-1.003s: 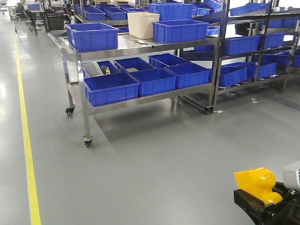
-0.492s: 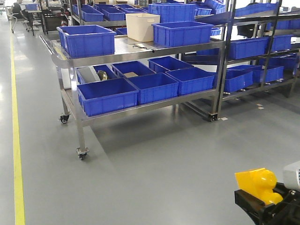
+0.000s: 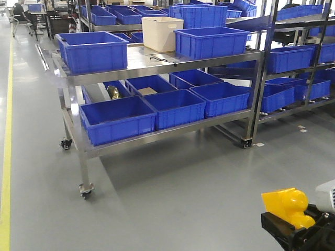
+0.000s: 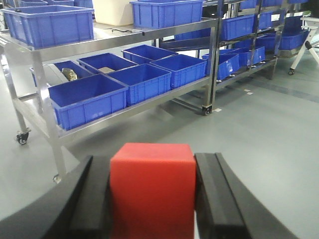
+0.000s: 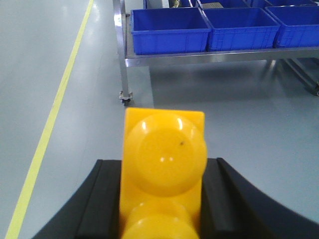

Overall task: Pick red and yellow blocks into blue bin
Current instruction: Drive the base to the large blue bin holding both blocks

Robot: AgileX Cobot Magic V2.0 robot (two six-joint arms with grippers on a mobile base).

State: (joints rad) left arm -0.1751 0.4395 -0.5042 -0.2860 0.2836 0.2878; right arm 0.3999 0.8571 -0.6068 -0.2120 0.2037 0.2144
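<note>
Red cube (image 4: 152, 191) sits clamped in the left tool (image 4: 152, 201) at 6 o'clock of its wrist view, the yellow brick (image 3: 287, 205) is gripped by the right tool (image 3: 294, 230) at 5 o'clock of the front view, and beyond, at 12 o'clock, stands a wheeled steel desk (image 3: 157, 64) carrying blue crates (image 3: 118, 119).

One red cube (image 4: 152, 191), one yellow brick (image 5: 163, 169), one cream tub (image 3: 162, 32), one wheeled trolley (image 3: 157, 67).

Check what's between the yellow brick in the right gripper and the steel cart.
Only bare grey floor separates the yellow brick from the steel cart; the front-facing view shows it.
</note>
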